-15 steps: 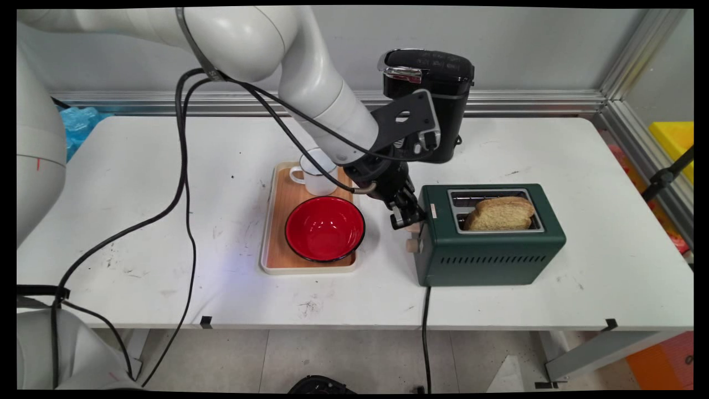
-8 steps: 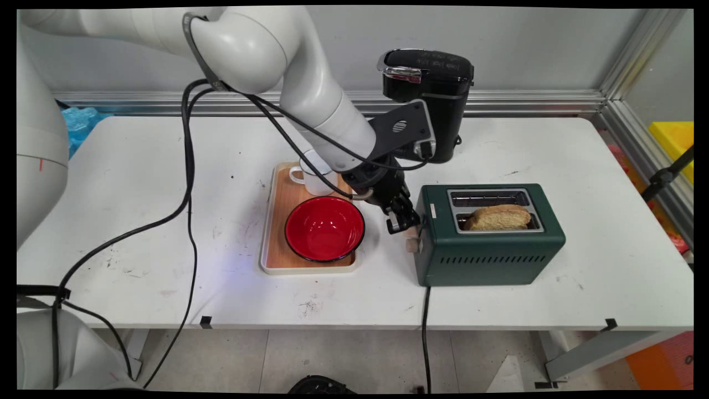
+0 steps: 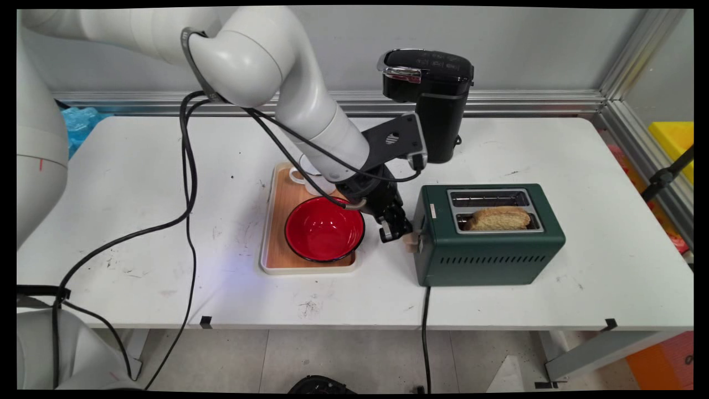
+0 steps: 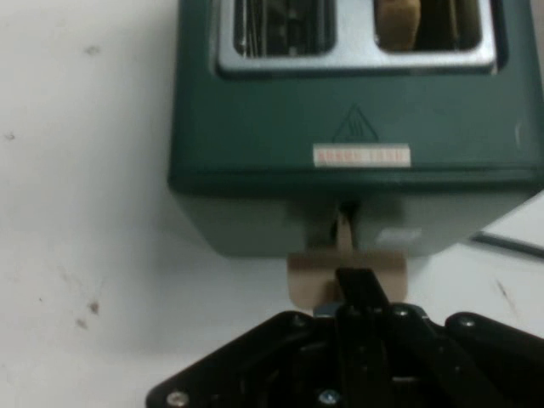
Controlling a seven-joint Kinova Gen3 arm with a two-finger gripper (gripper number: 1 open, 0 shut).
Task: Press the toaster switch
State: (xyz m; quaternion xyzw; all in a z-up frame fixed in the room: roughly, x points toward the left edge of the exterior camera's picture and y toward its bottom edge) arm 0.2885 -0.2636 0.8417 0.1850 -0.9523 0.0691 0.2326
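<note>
Red bowl [image 3: 324, 228], mug [image 3: 311, 176] (both on tray [image 3: 275, 221]), coffee maker [image 3: 432, 100]

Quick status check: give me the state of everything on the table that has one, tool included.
Toaster: upright, bread in the near slot, far slot empty.
Bread slice: sunk low in the slot, top just showing.
Toaster lever: low on the toaster's end, tool on it.
Tool: shut, tips on the lever.
Red bowl: upright, empty, on the tray.
White mug: upright on the tray, mostly hidden.
Coffee machine: upright, lid closed.
</note>
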